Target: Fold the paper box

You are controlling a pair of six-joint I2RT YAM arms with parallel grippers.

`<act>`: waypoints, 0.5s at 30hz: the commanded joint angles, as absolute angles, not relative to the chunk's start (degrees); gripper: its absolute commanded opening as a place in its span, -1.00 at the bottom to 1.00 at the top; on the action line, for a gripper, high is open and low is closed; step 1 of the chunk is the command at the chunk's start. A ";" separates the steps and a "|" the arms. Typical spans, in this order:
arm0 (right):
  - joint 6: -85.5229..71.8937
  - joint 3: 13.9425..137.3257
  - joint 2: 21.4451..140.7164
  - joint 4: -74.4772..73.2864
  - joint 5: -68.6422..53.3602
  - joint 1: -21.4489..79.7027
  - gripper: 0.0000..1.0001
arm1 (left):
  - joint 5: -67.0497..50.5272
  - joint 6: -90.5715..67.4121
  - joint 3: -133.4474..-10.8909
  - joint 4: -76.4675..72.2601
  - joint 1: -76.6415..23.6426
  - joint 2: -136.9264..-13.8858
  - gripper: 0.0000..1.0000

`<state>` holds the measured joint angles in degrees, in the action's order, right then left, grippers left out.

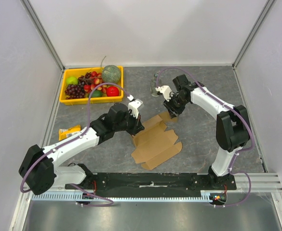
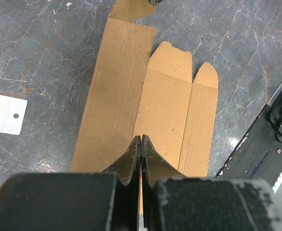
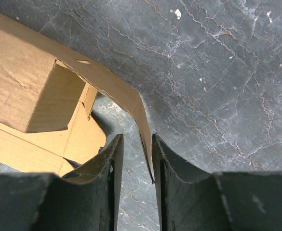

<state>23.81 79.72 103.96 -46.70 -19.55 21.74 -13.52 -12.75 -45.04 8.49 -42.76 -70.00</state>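
You have the paper box (image 1: 156, 144) lying as an open brown sheet on the grey table (image 1: 203, 91), just ahead of the arm bases and about midway between them. Its long axis slants from the near middle of the table up toward the far right, and the creases between its long panels run the same way. Most of the sheet is flat. The far end is lifted off the table, with one panel standing up like a wall.

Your left gripper (image 2: 140, 140) is closed, fingers pressed together with nothing visible between them. Its tips hang above the sheet's left part, at a crease between two panels.

Your right gripper (image 3: 137, 140) is at the raised far end. Its fingers stand a little apart, with the edge of a lifted flap running between them. The flap lies close to one finger and leaves a clear gap to the other, so it is not pinched.

A yellow tray (image 1: 83, 101) of fruit sits at the far left, well apart from the sheet.
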 commanded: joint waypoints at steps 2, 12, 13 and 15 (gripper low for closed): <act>21.19 81.13 103.45 -46.50 -21.79 21.45 -0.35 | -13.71 -10.81 -46.23 7.38 -42.45 -71.54 -0.96; 16.44 77.87 100.99 -45.27 -25.05 21.62 -1.00 | -13.62 -10.55 -44.82 6.94 -42.54 -73.56 -0.96; 15.74 77.52 100.64 -45.09 -25.05 21.71 -1.00 | -13.71 -10.55 -44.65 6.77 -42.54 -73.65 -0.96; 14.86 77.26 100.20 -44.82 -25.05 21.97 -1.00 | -13.97 -10.63 -44.47 6.51 -42.45 -73.74 -0.96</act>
<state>17.85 78.15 103.42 -45.91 -23.42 21.63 -13.56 -12.36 -44.91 8.45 -42.76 -73.25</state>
